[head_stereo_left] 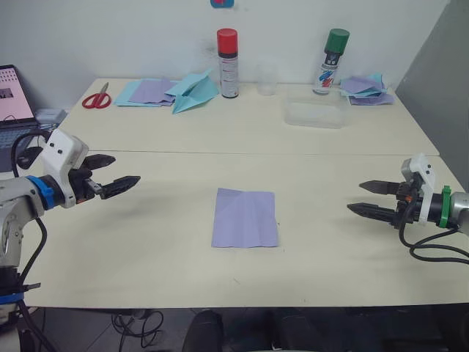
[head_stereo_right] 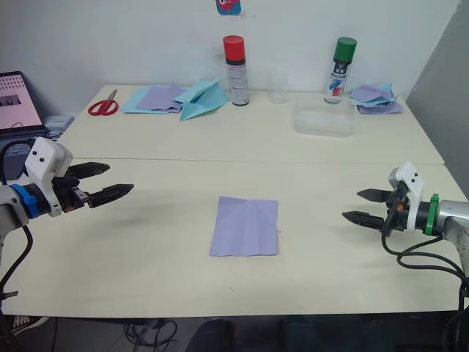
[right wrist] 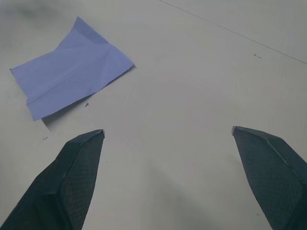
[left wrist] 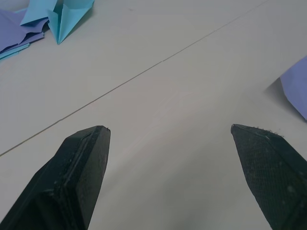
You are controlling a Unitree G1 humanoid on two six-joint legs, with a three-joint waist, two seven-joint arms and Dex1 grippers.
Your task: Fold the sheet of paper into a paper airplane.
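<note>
The sheet of paper (head_stereo_left: 245, 218) lies flat and creased at the centre of the frame on the counter (head_stereo_left: 146, 249), untouched. The left gripper (head_stereo_left: 117, 174) hovers at the left edge, the right gripper (head_stereo_left: 371, 199) at the right edge, both released with fingers spread, well apart from the sheet between them.

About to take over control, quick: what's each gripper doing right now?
Left gripper: open, holding nothing.
Right gripper: open, holding nothing; the sheet of paper lies flat between them, untouched.
</note>
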